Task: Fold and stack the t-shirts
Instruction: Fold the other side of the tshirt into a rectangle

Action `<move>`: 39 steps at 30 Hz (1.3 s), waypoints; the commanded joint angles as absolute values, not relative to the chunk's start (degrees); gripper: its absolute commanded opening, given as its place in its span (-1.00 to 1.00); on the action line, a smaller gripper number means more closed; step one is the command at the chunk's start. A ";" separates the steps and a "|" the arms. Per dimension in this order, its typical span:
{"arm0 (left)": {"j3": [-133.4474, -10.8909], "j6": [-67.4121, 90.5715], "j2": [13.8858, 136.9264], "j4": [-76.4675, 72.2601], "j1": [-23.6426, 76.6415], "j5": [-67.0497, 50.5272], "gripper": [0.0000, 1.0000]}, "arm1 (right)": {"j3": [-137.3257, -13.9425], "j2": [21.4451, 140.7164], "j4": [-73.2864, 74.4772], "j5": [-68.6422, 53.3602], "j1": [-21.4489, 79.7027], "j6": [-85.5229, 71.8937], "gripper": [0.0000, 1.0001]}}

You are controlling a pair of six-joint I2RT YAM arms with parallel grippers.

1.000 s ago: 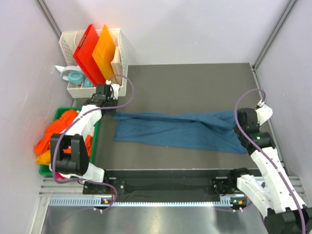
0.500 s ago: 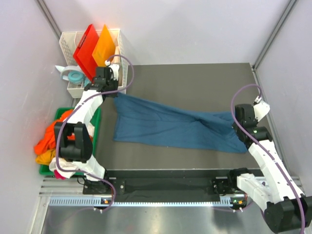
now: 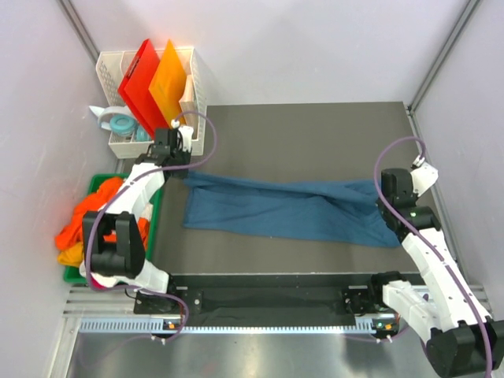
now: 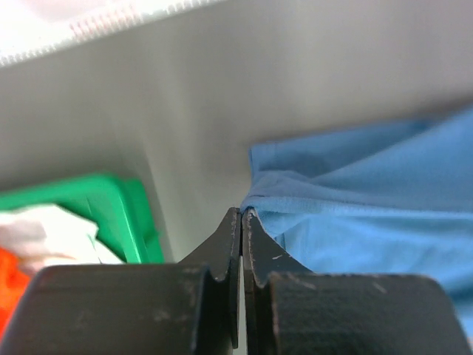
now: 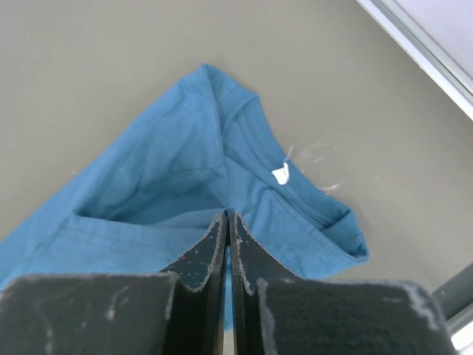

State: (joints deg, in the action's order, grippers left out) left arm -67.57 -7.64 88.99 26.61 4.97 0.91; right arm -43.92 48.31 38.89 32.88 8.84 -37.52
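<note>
A dark teal-blue t-shirt (image 3: 287, 209) lies stretched in a long band across the grey mat (image 3: 315, 134). At its far left corner my left gripper (image 3: 183, 175) is shut on the hem (image 4: 255, 194); the pinched fabric shows at the fingertips in the left wrist view. My right gripper (image 3: 389, 211) is shut on the t-shirt (image 5: 177, 185) near its right end, and the collar with a white tag (image 5: 281, 174) lies just beyond the tips. More t-shirts, orange and yellow (image 3: 87, 216), are heaped in the green bin (image 3: 101, 183) at the left.
A white basket (image 3: 193, 94) at the back left holds a red board (image 3: 140, 83) and an orange board (image 3: 168, 83), with white and teal headphones beside them. Grey walls close in left and right. A black rail (image 3: 268, 299) runs along the near edge.
The left gripper lifted the shirt's left corner up and back toward the basket, then came down and nearer again, so the shirt lies in a narrower band. The right gripper barely moved.
</note>
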 commanded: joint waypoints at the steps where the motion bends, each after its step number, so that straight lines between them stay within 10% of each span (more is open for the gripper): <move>1: -62.32 -9.67 84.20 25.31 4.66 0.88 -1.00 | -41.93 47.90 38.76 34.54 8.17 -37.18 -1.00; 35: -59.85 -10.81 96.59 28.12 4.66 -3.51 -1.00 | -38.41 48.52 51.94 27.16 8.09 -53.44 -1.00; 39: -60.64 -10.99 95.46 28.30 4.66 -3.25 -0.81 | -39.55 46.86 49.85 26.72 8.17 -51.26 -0.55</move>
State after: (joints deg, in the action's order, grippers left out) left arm -58.83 -10.44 96.23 28.05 4.95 -2.33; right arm -37.52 49.39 50.87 26.41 8.45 -52.62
